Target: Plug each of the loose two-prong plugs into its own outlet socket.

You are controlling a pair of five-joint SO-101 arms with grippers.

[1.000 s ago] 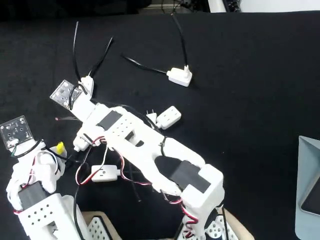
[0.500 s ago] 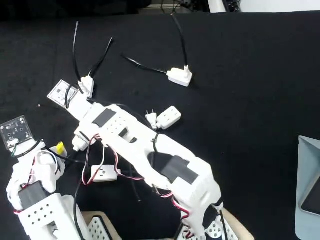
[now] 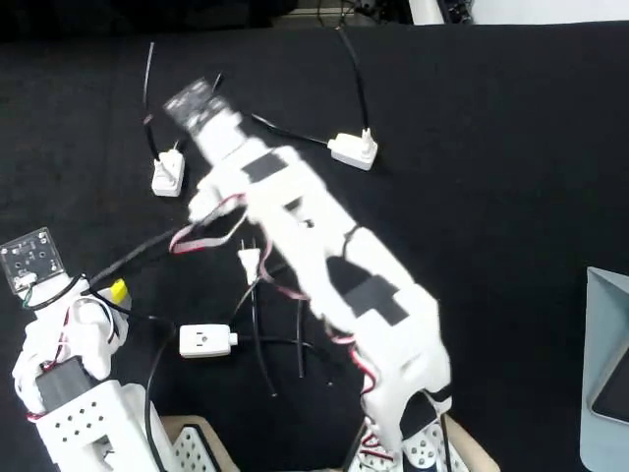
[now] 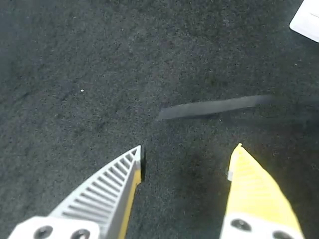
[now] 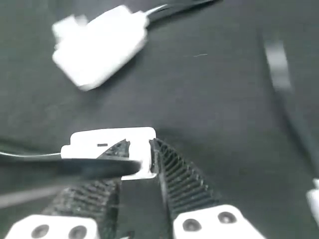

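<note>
Right gripper (image 5: 138,143): ribbed black fingers (image 5: 182,174) pinched on a boxy white block (image 5: 89,139). Left gripper (image 4: 189,146): wedge jaws apart over felty black cloth (image 4: 75,59). Boxy white socket (image 5: 99,47) lies near the block, apart.

My right gripper (image 5: 139,147) is black, its socket (image 5: 94,142) white, the table (image 3: 511,147) black; my left gripper (image 4: 187,157) white and yellow.

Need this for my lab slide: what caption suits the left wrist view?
Left gripper open and empty, poised over the black table.
</note>
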